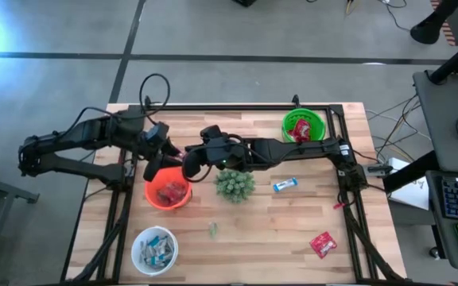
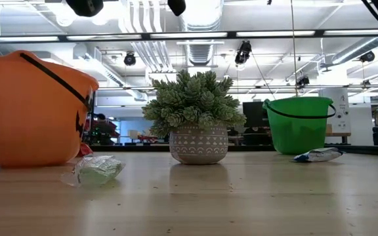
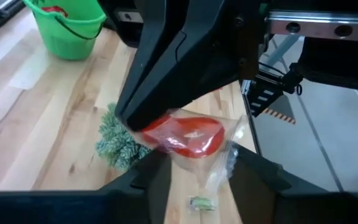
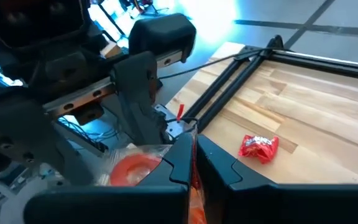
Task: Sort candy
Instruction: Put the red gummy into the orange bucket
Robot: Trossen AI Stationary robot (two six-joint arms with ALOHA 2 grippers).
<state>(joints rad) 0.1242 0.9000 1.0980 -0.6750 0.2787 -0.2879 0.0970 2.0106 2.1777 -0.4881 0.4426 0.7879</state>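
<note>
A red sweet in a clear wrapper (image 3: 188, 137) hangs in the air, and my right gripper (image 1: 188, 165) is shut on it, reaching in from the table's right. My left gripper (image 3: 197, 180) faces it from the left. Its two fingers stand apart on either side of the wrapper's loose lower part (image 3: 224, 163). Both grippers hover just beyond the far rim of the orange bowl (image 1: 168, 193), which holds red candy. On the table lie a blue-and-white bar (image 1: 285, 185), a red packet (image 1: 323, 244) and a small green piece (image 1: 212, 229). My right gripper pinches the sweet between its two fingers at the end of the red piece (image 3: 149, 129), coming from the table's right and slanting slightly down. The sweet is lifted clear, and its clear wrapper trails below it. My left gripper: I cannot tell whether its fingers touch the wrapper.
A green bowl (image 1: 303, 125) with red candy stands at the far right. A white bowl (image 1: 154, 249) with blue-and-white bars sits near the front left. A spiky green potted plant (image 1: 234, 184) stands mid-table, just right of the orange bowl. Black rails (image 1: 348, 171) frame the tabletop.
</note>
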